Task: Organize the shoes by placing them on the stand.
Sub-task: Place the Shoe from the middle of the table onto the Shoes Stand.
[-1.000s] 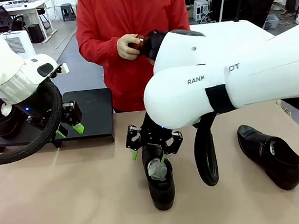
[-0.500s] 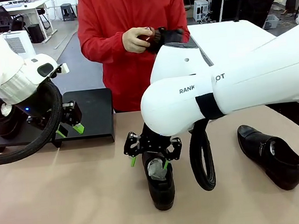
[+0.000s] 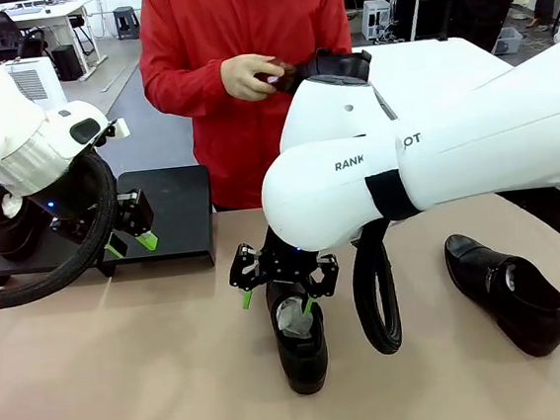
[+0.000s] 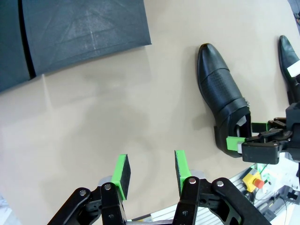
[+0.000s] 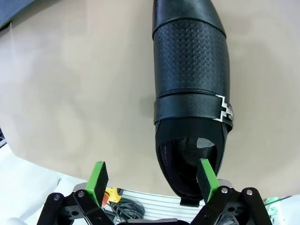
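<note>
Here, in the front view, we see the right arm folded low over the middle of the table (image 3: 128, 383), its wrist turned down so the right gripper (image 3: 278, 301) points straight at the heel end of the middle shoe (image 3: 301, 342). That shoe lies flat on the table with its toe toward 12 o'clock. In the right wrist view the right gripper (image 5: 153, 174) stands apart: one pad (image 5: 206, 173) hangs over the shoe's opening, the other is clear of its side, and we cannot tell whether either touches the leather.

The left arm curls in at 9 o'clock. Its left gripper (image 3: 131, 244) is tilted down at the near edge of the stand (image 3: 176, 215), fingers apart with nothing between them; its own camera shows the left gripper (image 4: 151, 169) over bare table.

The stand sits at 10 o'clock and carries the left shoe (image 3: 9, 228) at its far left. The right shoe (image 3: 511, 292) lies on the table at 4 o'clock, well apart from the middle one.

At 12 o'clock a person holds a small dark thing in both hands (image 3: 247, 76).
</note>
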`<action>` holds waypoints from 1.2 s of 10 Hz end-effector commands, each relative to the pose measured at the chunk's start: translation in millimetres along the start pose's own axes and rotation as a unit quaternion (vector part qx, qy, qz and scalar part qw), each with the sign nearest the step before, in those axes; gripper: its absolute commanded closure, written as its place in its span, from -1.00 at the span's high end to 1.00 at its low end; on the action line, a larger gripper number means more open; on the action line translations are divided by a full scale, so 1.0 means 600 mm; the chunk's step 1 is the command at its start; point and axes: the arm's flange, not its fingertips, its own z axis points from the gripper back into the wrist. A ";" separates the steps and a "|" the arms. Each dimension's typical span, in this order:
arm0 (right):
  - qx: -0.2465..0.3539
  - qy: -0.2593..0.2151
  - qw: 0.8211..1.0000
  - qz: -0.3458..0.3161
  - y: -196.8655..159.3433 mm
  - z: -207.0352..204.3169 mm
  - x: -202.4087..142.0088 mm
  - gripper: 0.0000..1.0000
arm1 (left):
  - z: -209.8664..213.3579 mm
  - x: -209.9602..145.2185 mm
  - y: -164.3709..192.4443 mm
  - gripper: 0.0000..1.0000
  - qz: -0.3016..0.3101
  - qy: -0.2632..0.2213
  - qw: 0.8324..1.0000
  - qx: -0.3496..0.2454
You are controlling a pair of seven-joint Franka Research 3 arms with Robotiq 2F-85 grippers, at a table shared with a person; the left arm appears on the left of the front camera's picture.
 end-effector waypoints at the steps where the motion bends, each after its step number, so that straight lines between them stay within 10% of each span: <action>1: -0.011 -0.019 1.000 0.002 0.011 0.020 -0.050 1.00 | 0.001 0.000 0.002 0.04 0.002 0.000 1.000 -0.006; 5: -0.029 -0.173 0.970 -0.166 -0.128 0.183 -0.091 1.00 | -0.028 -0.045 -0.141 0.04 0.038 -0.025 0.999 0.004; 8: -0.046 -0.183 0.932 -0.311 -0.198 0.183 -0.085 1.00 | -0.080 -0.055 -0.222 0.04 0.126 0.015 0.992 -0.006; 9: -0.022 -0.190 0.958 -0.212 -0.187 0.210 -0.082 1.00 | -0.120 -0.045 -0.235 0.04 0.156 0.023 0.988 0.005; 12: -0.022 -0.190 0.958 -0.212 -0.187 0.210 -0.082 1.00 | -0.189 -0.026 -0.253 0.04 0.142 0.058 0.988 0.030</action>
